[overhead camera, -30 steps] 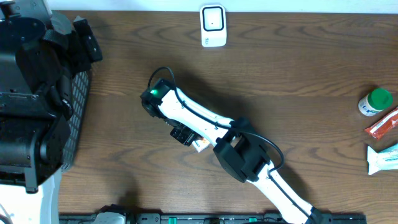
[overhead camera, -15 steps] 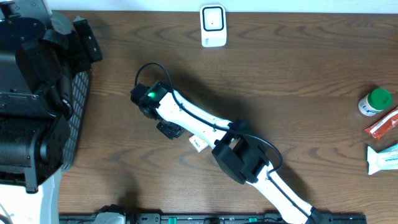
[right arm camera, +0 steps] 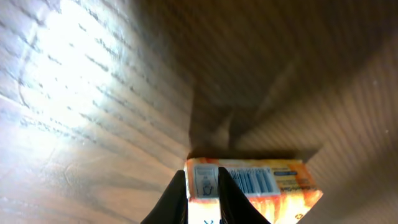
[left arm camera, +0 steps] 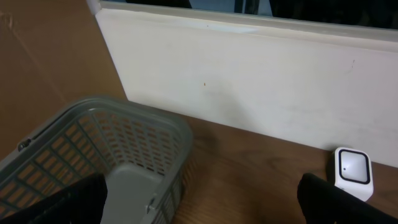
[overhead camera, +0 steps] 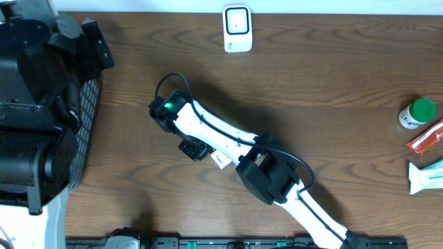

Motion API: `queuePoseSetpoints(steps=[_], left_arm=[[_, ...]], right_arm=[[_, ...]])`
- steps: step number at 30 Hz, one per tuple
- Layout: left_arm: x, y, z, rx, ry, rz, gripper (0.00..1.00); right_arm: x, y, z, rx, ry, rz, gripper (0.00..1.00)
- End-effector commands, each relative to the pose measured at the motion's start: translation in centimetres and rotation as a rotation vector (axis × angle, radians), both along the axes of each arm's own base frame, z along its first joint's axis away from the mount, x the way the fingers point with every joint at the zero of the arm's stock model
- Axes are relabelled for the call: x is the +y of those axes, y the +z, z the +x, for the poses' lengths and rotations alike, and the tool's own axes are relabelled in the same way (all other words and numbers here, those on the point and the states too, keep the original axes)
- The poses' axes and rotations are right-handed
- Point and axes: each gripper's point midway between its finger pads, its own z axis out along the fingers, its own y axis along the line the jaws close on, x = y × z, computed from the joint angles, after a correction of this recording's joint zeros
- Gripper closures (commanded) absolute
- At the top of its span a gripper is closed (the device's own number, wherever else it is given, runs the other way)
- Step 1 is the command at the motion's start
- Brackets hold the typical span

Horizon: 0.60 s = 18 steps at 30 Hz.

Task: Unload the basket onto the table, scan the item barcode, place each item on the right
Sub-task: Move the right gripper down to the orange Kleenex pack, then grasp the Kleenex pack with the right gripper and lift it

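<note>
White right arm [overhead camera: 214, 131] stretched diagonally (wrist down); fingers [right arm camera: 176, 198] near-closed at orange box [right arm camera: 273, 180], grip unclear.

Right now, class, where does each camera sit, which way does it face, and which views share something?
Overhead: above the table, looking straight down; left arm and right arm show.
Left wrist: raised over the basket, facing the wall and scanner; the left jaws show, wide open.
Right wrist: low, facing the tabletop and orange box; the right jaws show, narrow-set.
Shared: overhead also sees scanner, basket and orange box.
</note>
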Motion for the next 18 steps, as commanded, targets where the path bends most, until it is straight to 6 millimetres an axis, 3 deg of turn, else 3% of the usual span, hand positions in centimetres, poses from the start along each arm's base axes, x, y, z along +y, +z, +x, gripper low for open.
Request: queuePoseSetpoints(steps=[1, 4, 7, 10, 14, 18], left_arm=[[0.2, -0.1, -0.1, -0.001, 0.01, -0.006, 0.02], [0.2, -0.1, -0.1, -0.001, 0.01, -0.006, 0.02], [0.2, -0.1, -0.1, -0.001, 0.01, -0.006, 0.02], [0.2, -0.1, -0.1, -0.001, 0.01, -0.006, 0.02], [0.2, -0.1, -0.1, -0.001, 0.01, -0.006, 0.02], [0.2, -0.1, -0.1, -0.001, 0.01, -0.006, 0.02]], right_arm=[[-0.7, -0.1, -1.1, 0.033, 0.01, -0.027, 0.88], [-2.3, -0.9, -2.2, 0.092, 0.047, -0.086, 0.89], [-4.6, -2.0, -3.8, 0.182, 0.122, -0.162, 0.99], [-7.5, -2.8, -4.1, 0.185, 0.166, -0.285, 0.99], [-11.5, -2.0, -2.1, 0.049, 0.178, -0.507, 0.99], [-13.0, -0.5, 1.1, -0.188, 0.14, -0.632, 0.99]])
